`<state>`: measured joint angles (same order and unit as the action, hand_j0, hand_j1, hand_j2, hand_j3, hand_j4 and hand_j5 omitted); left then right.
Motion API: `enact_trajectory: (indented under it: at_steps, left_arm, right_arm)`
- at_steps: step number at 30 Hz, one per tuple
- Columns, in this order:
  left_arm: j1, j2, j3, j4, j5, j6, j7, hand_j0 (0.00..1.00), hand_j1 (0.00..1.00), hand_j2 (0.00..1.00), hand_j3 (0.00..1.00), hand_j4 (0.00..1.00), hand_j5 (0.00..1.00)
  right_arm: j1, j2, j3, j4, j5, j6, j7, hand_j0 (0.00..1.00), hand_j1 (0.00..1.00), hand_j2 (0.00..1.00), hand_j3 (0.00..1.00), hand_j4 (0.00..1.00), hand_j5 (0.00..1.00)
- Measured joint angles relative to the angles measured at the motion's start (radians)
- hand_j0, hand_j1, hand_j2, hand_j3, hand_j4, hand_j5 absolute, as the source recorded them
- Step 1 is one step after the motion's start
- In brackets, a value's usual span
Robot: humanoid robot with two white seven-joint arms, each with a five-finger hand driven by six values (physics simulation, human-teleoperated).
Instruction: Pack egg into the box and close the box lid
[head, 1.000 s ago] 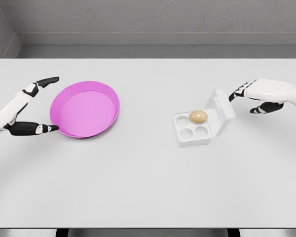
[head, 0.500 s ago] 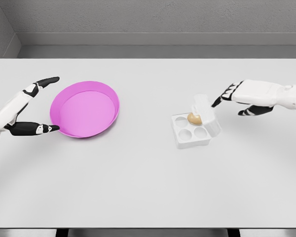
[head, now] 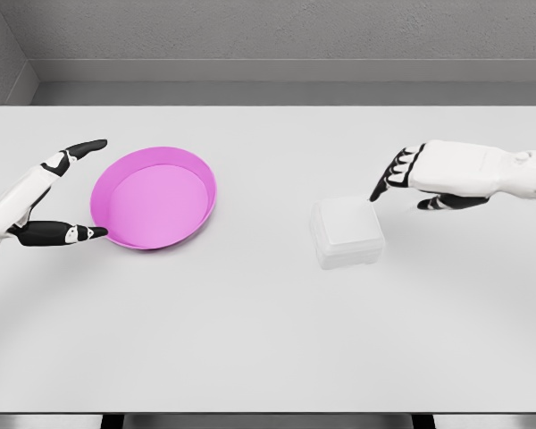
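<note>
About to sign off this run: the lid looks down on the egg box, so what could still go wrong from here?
1. The right hand has its fingertips at the back right corner of the box; pulling away carelessly could drag the box or lift the lid.
2. The lid lies flat, but nothing shows that it latched, so it might spring open.
3. The left hand sits open at the rim of the pink plate; any stray motion could shove it.

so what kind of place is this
Likely a simulated test bench, not a real kitchen: a bare white table against plain grey walls, holding only a pink bowl and a closed white egg box.
</note>
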<state>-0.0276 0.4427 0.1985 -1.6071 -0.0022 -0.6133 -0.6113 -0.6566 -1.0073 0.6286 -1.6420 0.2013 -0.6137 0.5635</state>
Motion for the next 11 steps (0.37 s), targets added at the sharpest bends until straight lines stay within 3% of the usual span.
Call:
enact_trajectory:
  at_steps: [3,5,11]
  left_arm:
    - [0.000,0.000,0.005,0.000,0.001,0.000,0.000,1.00,1.00,1.00,1.00,1.00,1.00]
    - [0.003,0.000,0.008,0.000,0.001,0.000,0.000,1.00,1.00,1.00,1.00,1.00,1.00]
    - [0.003,0.000,0.011,0.000,0.001,0.000,0.000,1.00,1.00,1.00,1.00,1.00,1.00]
  right_arm:
    - [0.011,-0.062,-0.034,0.043,-0.041,0.000,0.001,0.87,0.87,0.87,0.87,0.87,0.87]
    - [0.014,-0.086,-0.045,0.085,-0.059,0.000,0.001,1.00,1.00,1.00,1.00,1.00,1.00]
    - [0.020,-0.105,-0.079,0.134,-0.079,0.000,0.001,1.00,1.00,1.00,1.00,1.00,1.00]
